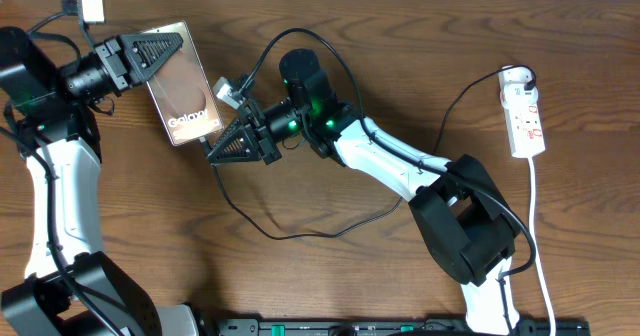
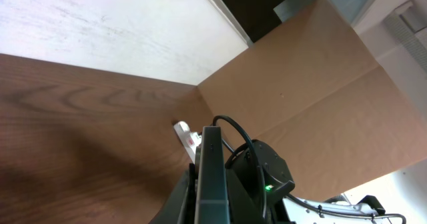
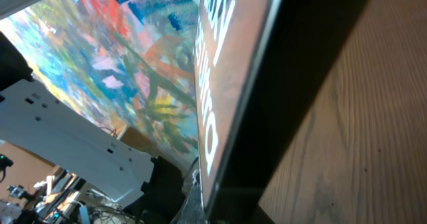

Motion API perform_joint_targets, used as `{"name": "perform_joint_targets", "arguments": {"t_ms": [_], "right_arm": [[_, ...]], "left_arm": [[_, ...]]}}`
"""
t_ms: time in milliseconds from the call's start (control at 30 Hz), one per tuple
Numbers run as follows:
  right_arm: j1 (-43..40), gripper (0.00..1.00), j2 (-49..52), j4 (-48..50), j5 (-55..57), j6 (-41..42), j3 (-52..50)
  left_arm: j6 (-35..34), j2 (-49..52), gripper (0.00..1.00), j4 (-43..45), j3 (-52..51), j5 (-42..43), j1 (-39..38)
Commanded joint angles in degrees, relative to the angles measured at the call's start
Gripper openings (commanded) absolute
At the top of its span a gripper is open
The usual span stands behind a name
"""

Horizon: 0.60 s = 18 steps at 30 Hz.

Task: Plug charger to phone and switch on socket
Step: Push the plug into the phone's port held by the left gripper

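1. Pinches the phone (image 1: 185,91) at its upper left corner with the left gripper (image 1: 172,44); keeps the slab tilted, glossy face with white lettering turned upward.
2. From the left wrist, shows the phone (image 2: 212,177) edge-on, clamped upright between that gripper's own fingers, with the small white socket (image 2: 188,136) far behind it.
3. Sets the right gripper (image 1: 213,154) at the phone's lower corner, fingertips converging there; cannot tell whether pressed together empty or nipping the plug tip.
4. Traces the charger (image 1: 280,234) from those fingertips in a loose loop across the table (image 1: 300,286), then up to the black plug (image 1: 518,74) at the socket's far end.
5. Places the socket (image 1: 526,116) flat at the right side, well apart from both grippers, white cord (image 1: 540,236) trailing toward the near edge.
6. From the right wrist, fills the view with the phone (image 3: 227,71), face and dark edge close to the lens, wood grain beside.
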Motion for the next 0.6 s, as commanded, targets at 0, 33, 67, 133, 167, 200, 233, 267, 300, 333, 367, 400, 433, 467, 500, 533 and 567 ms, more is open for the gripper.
{"name": "perform_joint_targets", "arguments": {"t_ms": [0,33,67,133,167,200,233,267,300,333,367,400,433,467,500,533,567], "right_arm": [[0.28,0.01,-0.02,0.15,1.42,1.68,0.79],[0.31,0.01,-0.02,0.15,1.75,1.79,0.79],[0.31,0.01,-0.02,0.13,2.03,1.81,0.79],[0.31,0.01,-0.02,0.15,2.67,2.03,0.79],[0.31,0.01,-0.02,0.15,2.73,2.01,0.79],[0.31,0.01,-0.02,0.15,2.89,2.01,0.79],[0.31,0.01,-0.02,0.17,2.86,2.01,0.79],[0.31,0.01,-0.02,0.17,2.84,2.01,0.79],[0.31,0.01,-0.02,0.17,2.82,2.03,0.79],[0.31,0.01,-0.02,0.17,2.84,2.05,0.79],[0.31,0.01,-0.02,0.17,2.82,2.14,0.79],[0.31,0.01,-0.02,0.17,2.84,2.47,0.79],[0.28,0.01,-0.02,0.17,2.84,2.45,0.79],[0.28,0.01,-0.02,0.17,2.84,2.45,0.79],[0.31,0.01,-0.02,0.17,2.84,2.43,0.79],[0.31,0.01,-0.02,0.2,2.84,2.43,0.79],[0.31,0.01,-0.02,0.2,2.84,2.45,0.79]], "left_arm": [[1.2,-0.63,0.08,0.28,0.31,0.57,-0.09],[1.42,-0.63,0.07,0.26,0.31,0.59,-0.09],[1.4,-0.63,0.07,0.26,0.31,0.57,-0.09],[1.42,-0.63,0.07,-0.26,0.31,0.57,-0.09],[1.42,-0.63,0.07,-0.74,0.31,0.57,-0.09],[1.46,-0.63,0.08,-1.31,0.31,0.55,-0.09],[1.95,-0.63,0.07,-1.73,0.31,0.55,-0.09],[2.58,-0.63,0.07,-2.05,0.31,0.57,-0.09],[2.99,-0.63,0.07,-2.29,0.31,0.55,-0.09],[3.19,-0.63,0.07,-2.32,0.31,0.52,-0.09],[3.37,-0.63,0.07,-2.29,0.31,0.52,-0.09],[3.37,-0.63,0.08,-2.29,0.31,0.52,-0.09],[3.37,-0.63,0.07,-2.29,0.31,0.52,-0.09],[3.37,-0.63,0.07,-2.29,0.31,0.52,-0.09],[3.37,-0.63,0.07,-2.32,0.31,0.55,-0.09],[3.37,-0.63,0.07,-2.29,0.31,0.55,-0.09],[3.37,-0.63,0.07,-2.29,0.31,0.55,-0.09]]}}
